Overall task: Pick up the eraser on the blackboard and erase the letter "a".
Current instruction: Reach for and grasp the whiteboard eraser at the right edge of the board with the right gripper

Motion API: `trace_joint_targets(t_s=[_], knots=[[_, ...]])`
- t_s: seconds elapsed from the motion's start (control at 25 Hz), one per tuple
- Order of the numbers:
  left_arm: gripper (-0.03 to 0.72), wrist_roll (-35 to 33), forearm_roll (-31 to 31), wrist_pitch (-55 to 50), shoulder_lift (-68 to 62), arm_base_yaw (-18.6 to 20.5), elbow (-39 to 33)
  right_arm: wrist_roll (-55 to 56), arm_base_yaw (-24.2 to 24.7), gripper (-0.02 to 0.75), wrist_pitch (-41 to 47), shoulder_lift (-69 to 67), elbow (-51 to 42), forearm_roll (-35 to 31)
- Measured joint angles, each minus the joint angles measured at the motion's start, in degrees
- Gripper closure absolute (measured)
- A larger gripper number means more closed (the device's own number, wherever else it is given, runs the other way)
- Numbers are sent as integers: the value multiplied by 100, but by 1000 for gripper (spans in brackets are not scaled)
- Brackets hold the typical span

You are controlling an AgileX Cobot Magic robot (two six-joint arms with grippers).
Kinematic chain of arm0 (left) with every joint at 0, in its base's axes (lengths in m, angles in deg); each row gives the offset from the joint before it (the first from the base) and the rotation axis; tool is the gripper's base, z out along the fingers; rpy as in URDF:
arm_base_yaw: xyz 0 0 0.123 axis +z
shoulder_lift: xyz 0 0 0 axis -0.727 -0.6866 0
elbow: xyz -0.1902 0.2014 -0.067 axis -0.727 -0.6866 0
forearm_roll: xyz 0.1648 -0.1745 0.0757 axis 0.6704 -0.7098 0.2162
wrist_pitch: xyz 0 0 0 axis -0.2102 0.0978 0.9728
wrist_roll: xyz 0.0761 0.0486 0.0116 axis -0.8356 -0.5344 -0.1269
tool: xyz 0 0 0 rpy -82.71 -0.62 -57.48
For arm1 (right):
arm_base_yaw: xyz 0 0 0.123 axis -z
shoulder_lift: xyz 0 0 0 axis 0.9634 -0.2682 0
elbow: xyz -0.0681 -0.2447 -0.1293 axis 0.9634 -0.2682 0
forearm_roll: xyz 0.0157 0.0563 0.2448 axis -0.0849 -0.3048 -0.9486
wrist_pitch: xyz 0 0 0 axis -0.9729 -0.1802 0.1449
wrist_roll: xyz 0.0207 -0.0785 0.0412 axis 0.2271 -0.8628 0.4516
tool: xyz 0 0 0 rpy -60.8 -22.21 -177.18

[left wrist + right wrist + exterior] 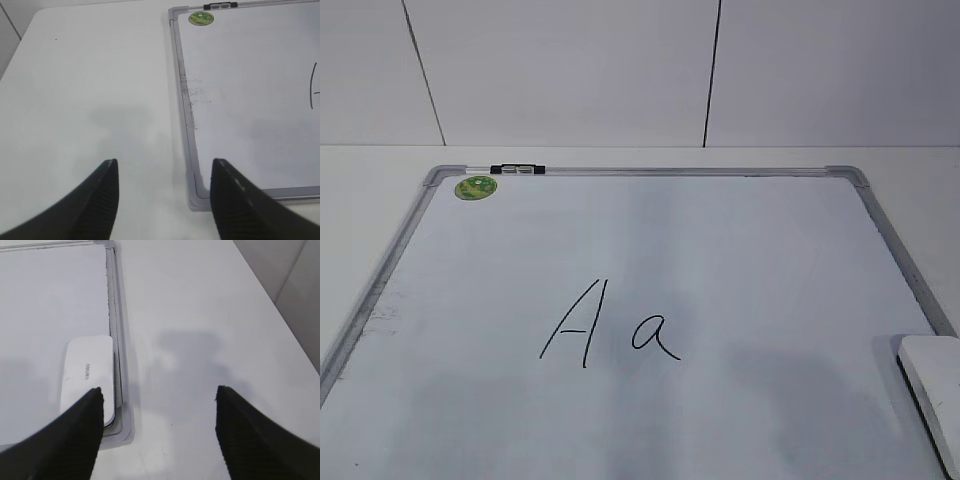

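A: Two letters on the blackboard (880,215), exterior view, left to right: capital "A" (575,322), then the letter "a" (655,335) just at its 3 o'clock. Green sticker (476,186) up at 11 o'clock, by the frame's far left corner.

B: Eraser?

A: The eraser (932,385) lies at the board's near right edge, roughly 4 o'clock from the "a", well apart from it. Untouched.

B: Arms?

A: Left gripper (165,172): fingers parted wide, nothing between them, over bare bench (90,100) beside the board's left frame. Right gripper (159,396): fingers wide, empty too, over bench outside the right frame.

B: Which takes it?

A: Right arm, I judge; it is far nearer. In its wrist view the eraser (87,375) sits at about 9 o'clock from the gap, just beside the left finger (75,432), long axis running 12 to 6 along the frame. Shift toward 9 o'clock first, then descend.
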Motion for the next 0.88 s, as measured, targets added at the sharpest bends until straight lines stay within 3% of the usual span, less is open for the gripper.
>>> trace_joint_targets(t_s=[0.52,0.68,0.88], knots=[[255,0,0,0,0,0,0,0,0,178,-23,0,30,97],[255,0,0,0,0,0,0,0,0,178,-497,0,237,56],[255,0,0,0,0,0,0,0,0,178,-1272,-15,274,-581]])
